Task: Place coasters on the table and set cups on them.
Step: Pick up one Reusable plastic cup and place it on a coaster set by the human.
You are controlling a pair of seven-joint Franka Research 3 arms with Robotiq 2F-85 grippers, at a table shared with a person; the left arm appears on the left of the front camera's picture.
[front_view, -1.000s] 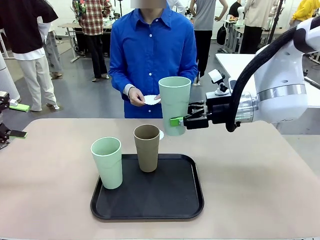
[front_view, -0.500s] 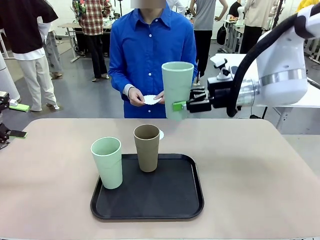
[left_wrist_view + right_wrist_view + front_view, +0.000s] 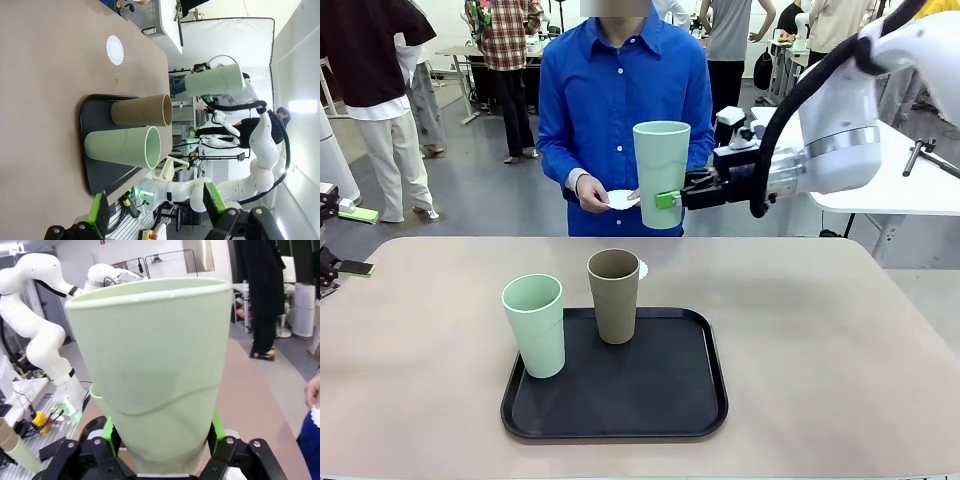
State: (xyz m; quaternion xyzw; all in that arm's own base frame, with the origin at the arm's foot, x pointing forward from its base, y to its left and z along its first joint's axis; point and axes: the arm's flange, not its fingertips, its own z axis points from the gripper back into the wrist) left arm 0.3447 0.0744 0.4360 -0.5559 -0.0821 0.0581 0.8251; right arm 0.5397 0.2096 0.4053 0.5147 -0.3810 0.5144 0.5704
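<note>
- You are looking at a robotics lab or test hall, not a home: a white robot arm (image 3: pixel 840 140) trailing a thick black cable hose (image 3: pixel 788 95) reaches over the beige table (image 3: pixel 820 350).
- Past the person in the blue shirt (image 3: pixel 620 110) you see an open grey floor (image 3: pixel 490 200), with other people (image 3: pixel 380 100) standing about among white work tables (image 3: pixel 910 195).
- In your left wrist view a white backdrop screen (image 3: pixel 225 40) hangs in a black frame, studio-style.
- In your right wrist view loose cables and small electronics (image 3: pixel 55 415) lie on a white surface, one unit showing a green light.
</note>
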